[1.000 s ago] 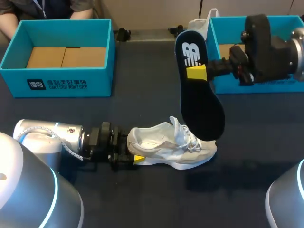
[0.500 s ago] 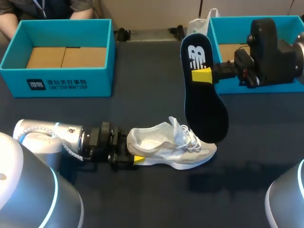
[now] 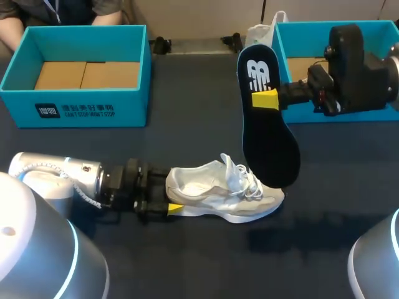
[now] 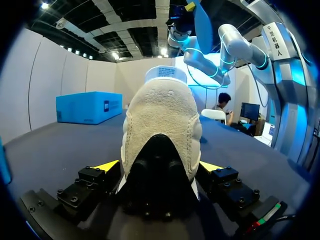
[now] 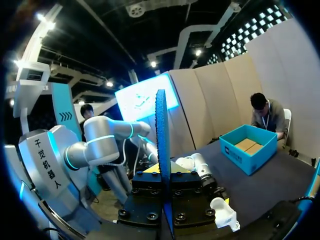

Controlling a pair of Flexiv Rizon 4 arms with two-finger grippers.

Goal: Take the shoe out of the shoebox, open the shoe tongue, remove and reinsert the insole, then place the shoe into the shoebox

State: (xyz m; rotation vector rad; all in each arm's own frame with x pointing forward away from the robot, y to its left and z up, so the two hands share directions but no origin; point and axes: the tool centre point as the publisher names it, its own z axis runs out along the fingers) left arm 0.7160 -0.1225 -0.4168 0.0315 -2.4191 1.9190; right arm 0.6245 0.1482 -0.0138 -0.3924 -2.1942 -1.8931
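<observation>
The white shoe (image 3: 227,192) lies on its sole on the dark table, toe to the right. My left gripper (image 3: 168,195) is at its heel, open, one yellow-tipped finger on each side. In the left wrist view the heel (image 4: 160,130) sits between the fingertips (image 4: 106,165) of this gripper (image 4: 159,169). The black insole (image 3: 267,124) hangs upright in the air, its lower end over the shoe's toe. My right gripper (image 3: 267,99) is shut on it near the logo end. From the right wrist the insole (image 5: 161,125) shows edge-on, clamped in the gripper (image 5: 167,176).
A teal shoebox (image 3: 75,106) with a cardboard floor stands at the back left. A second teal shoebox (image 3: 283,59) stands at the back right, behind my right arm. A white bag (image 3: 263,31) lies beside it.
My left arm has drawn back a little to the left and its fingers have spread wider around the heel. The right gripper carried the insole slightly to the right, then held still.
</observation>
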